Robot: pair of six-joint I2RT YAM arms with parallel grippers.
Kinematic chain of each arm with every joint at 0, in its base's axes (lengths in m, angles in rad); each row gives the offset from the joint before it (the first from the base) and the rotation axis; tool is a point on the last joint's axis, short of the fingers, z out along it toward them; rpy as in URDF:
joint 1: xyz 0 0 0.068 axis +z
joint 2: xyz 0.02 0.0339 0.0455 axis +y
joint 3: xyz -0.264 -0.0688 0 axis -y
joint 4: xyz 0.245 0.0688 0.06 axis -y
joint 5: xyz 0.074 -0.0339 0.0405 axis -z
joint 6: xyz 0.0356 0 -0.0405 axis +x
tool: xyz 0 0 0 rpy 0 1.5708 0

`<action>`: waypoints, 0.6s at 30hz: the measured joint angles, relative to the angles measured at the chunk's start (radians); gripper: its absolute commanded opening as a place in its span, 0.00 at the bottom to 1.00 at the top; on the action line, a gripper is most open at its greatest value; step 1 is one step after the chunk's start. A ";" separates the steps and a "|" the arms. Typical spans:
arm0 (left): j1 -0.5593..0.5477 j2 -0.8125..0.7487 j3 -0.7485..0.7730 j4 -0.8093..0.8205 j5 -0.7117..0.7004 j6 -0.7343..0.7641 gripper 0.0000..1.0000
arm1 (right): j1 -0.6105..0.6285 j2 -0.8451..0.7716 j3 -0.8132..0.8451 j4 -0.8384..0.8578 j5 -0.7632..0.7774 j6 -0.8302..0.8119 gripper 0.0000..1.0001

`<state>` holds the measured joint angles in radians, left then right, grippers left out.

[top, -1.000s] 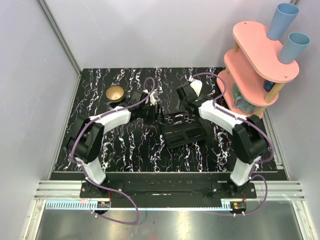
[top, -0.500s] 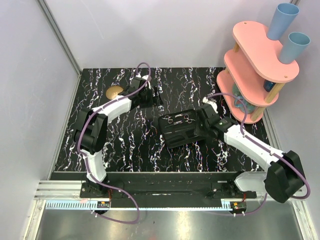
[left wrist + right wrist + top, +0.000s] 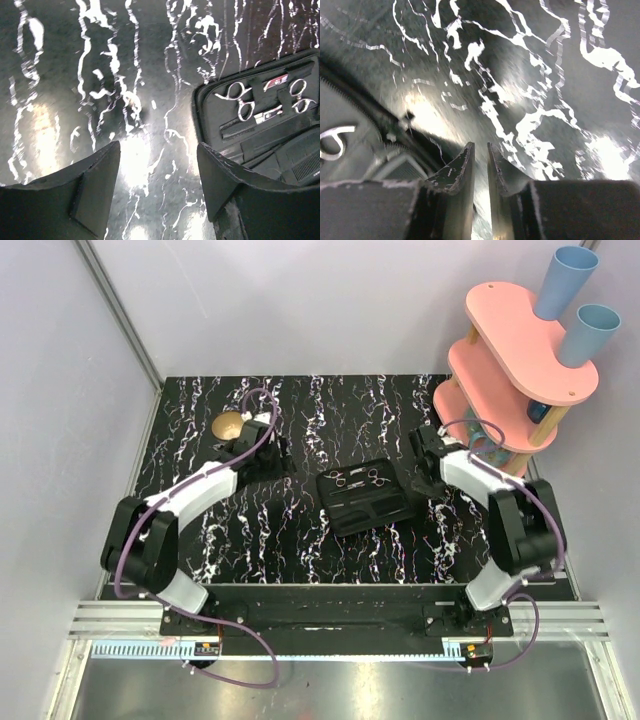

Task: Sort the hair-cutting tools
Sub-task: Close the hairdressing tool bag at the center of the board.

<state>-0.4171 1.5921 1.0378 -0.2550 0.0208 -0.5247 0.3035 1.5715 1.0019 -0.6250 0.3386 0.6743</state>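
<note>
Metal scissors (image 3: pixel 241 101) look hard and slippery (I'd grab the loops); my left gripper (image 3: pixel 159 146) gapes empty, right gripper (image 3: pixel 479 145) barely open.

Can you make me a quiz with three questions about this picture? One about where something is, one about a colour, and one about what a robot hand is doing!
1. Where are the scissors?
A) in a drawer
B) in the open black case
C) in a red box

2. What colour is the shelf?
A) pink
B) green
C) yellow

3. What is the left gripper doing?
A) squeezing scissors
B) holding a spoon
C) open with nothing in it

Answers:
1 B, their shiny loops lie inside the open case.
2 A, all its boards are pink.
3 C, its fingers stand apart with only the table showing between them.
</note>
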 measured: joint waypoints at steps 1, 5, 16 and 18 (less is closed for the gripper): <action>0.000 -0.034 -0.025 -0.012 -0.018 -0.004 0.66 | -0.007 0.048 0.021 0.005 0.000 -0.014 0.18; 0.000 -0.139 -0.093 -0.075 -0.103 -0.050 0.64 | -0.004 0.212 0.095 0.046 -0.040 -0.060 0.12; 0.001 -0.464 -0.311 -0.295 -0.304 -0.262 0.64 | 0.108 0.126 0.000 0.047 -0.262 -0.063 0.06; 0.000 -0.483 -0.336 -0.302 -0.294 -0.287 0.64 | 0.151 0.117 -0.001 0.039 -0.308 -0.058 0.07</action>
<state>-0.4175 1.1091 0.7013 -0.5568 -0.2729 -0.8120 0.4549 1.6882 1.0008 -0.5865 0.0307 0.6163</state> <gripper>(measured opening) 0.646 0.062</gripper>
